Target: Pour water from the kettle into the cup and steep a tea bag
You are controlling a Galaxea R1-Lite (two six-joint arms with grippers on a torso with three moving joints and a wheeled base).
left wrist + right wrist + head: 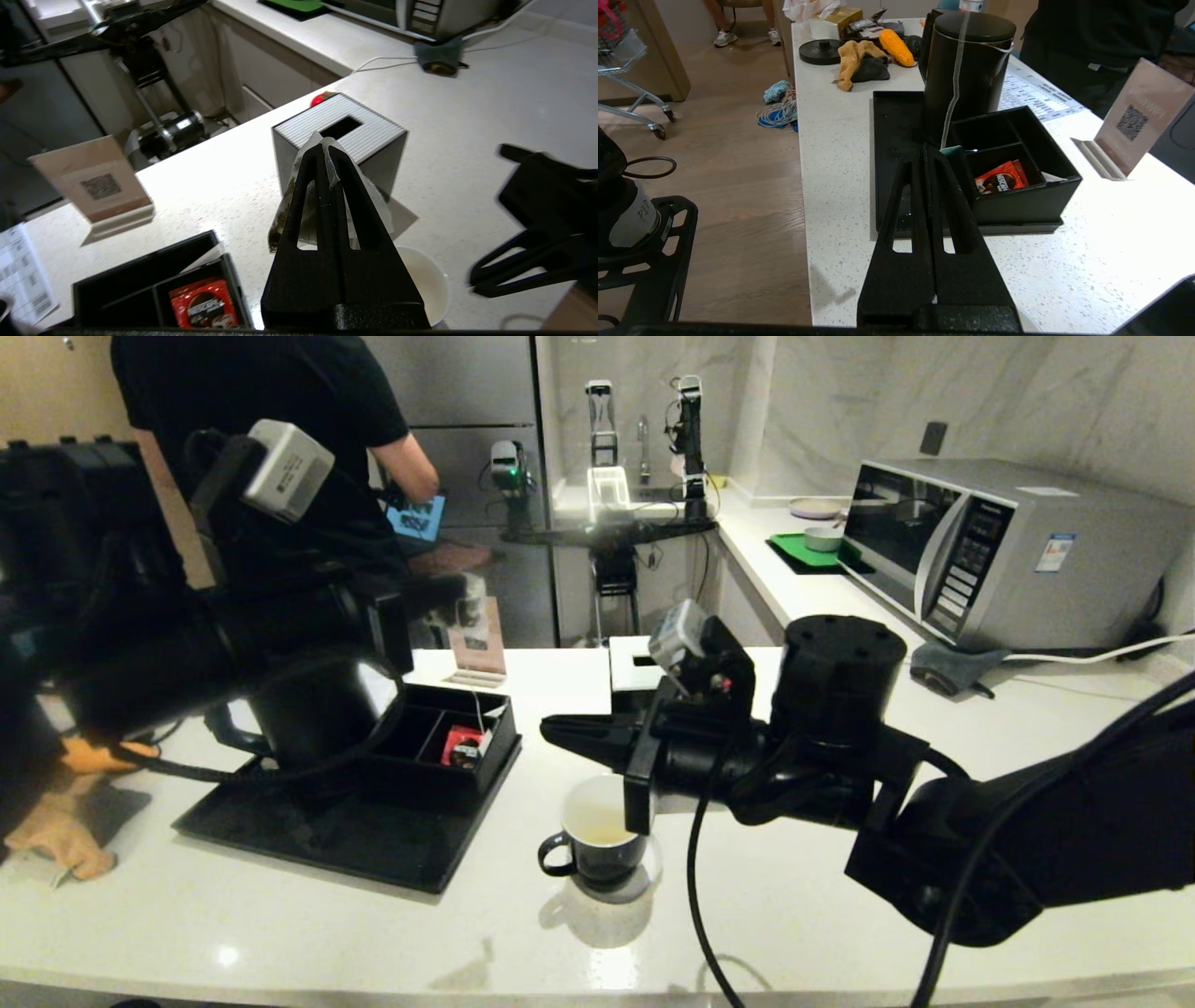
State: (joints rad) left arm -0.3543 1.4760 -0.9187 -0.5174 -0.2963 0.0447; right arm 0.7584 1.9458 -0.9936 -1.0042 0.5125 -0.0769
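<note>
Left wrist view: left gripper (325, 154) jaws pinch the tea bag (299, 205), seemingly hanging lengthwise to the left of the cup (427, 284).

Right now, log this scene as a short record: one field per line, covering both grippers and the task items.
left gripper: shut on the tea bag, held above the counter near the cup
right gripper: shut on a small teal tag, white string running up from it
cup: upright on the counter, a little yellowish water inside
kettle: upright on the black tray
organizer box: on the tray, red packet inside
</note>
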